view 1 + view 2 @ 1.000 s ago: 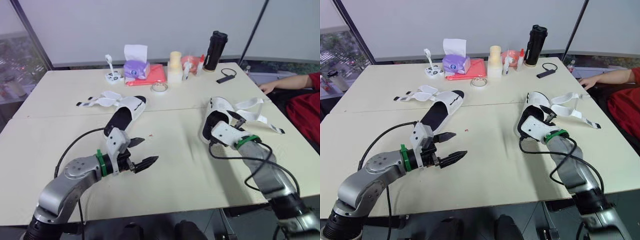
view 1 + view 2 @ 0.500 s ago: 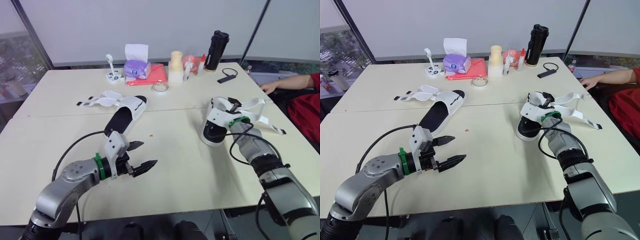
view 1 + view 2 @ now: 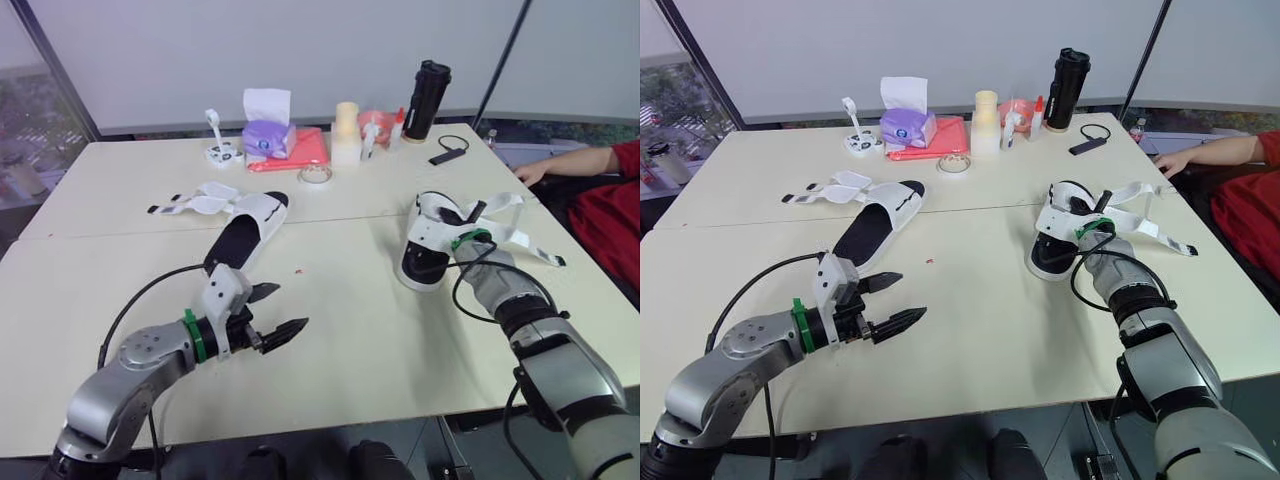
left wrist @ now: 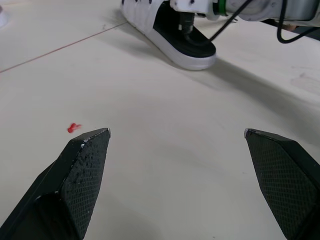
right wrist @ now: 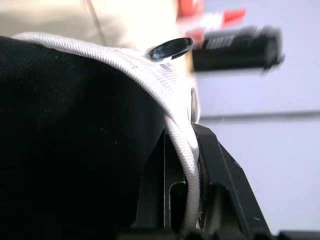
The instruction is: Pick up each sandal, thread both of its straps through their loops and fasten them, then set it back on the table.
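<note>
Well, sandal (image 3: 418, 268) rim sits in R claw (image 3: 459, 222) (pinched tight).

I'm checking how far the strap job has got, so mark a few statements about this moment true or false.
1. The left tool is open above the table and holds nothing. True.
2. The right tool grips the white upper of the right sandal. True.
3. The left sandal has its straps fastened. False: its straps lie spread out loose on the table.
4. The black bottle lies on its side. False: it stands upright at the table's far edge.
5. The left tool touches the left sandal. False: it is apart from it, nearer the robot.
</note>
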Controlling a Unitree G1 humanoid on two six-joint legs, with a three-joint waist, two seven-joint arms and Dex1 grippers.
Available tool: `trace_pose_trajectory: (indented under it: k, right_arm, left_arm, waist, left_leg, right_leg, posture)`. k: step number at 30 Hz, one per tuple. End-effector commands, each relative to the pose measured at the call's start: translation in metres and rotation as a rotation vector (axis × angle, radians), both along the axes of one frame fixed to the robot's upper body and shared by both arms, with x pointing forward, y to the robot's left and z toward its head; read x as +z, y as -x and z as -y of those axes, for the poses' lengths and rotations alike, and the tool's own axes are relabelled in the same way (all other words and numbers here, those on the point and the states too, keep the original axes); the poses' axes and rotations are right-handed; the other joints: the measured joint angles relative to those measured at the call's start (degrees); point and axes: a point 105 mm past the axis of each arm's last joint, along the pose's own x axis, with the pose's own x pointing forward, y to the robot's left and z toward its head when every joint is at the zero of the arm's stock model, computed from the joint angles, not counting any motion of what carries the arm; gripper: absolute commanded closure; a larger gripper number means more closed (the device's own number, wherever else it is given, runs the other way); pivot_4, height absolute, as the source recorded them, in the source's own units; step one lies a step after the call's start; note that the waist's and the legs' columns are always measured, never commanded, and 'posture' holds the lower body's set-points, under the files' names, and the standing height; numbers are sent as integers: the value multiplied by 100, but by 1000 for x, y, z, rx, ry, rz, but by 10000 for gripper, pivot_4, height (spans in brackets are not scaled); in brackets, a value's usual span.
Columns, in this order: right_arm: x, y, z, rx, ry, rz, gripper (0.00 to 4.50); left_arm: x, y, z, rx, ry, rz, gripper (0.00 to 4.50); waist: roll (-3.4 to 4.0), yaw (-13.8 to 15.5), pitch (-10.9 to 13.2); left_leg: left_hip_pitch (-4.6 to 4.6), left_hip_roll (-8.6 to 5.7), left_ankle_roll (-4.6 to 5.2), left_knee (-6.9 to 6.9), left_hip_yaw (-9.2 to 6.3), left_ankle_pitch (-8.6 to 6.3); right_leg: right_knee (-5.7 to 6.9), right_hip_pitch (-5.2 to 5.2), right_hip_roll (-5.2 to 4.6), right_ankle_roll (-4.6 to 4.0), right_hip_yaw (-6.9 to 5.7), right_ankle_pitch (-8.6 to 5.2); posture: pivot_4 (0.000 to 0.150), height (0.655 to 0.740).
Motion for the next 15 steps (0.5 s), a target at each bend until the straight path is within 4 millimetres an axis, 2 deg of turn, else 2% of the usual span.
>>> trace_pose_trajectory:
  k: [1,4,11,13,15]
  right_arm:
    - [28,20,-48,351,113,113,44425]
    - [30,50,-77,638,221,109,44425]
    - [26,101,-106,1051,364,69,44425]
    - [14,126,-115,1232,412,28,44425]
    - [1,143,-115,1351,450,-30,44425]
  left_arm:
    - [12,0,-6,-35,-2,32,0]
    - [13,-1,-11,-48,-12,22,0]
    - [13,0,-7,-67,6,6,0]
    - [10,5,-4,-83,12,-14,0]
    - [8,9,-3,-91,16,-30,0]
  waist:
    - [3,-20,2]
    - [10,-54,8]
    - [10,-59,9]
    - [10,-61,9]
    - [10,-64,9]
  left_leg:
    - [-1,0,0,-4,1,0]
    - [-3,1,0,-10,7,0]
    - [-3,2,0,-2,6,0]
    - [-3,2,0,-1,8,0]
    - [-2,4,0,-3,6,0]
  right_leg:
    - [0,-3,0,0,1,0]
    - [0,-11,0,1,5,-1]
    - [1,-7,-2,1,6,0]
    - [1,-7,-2,1,7,0]
    - [1,-8,-1,1,7,0]
  posture:
    - [1500,7400]
    - [1500,7400]
    - [1500,7400]
    - [1500,7400]
    - [1500,7400]
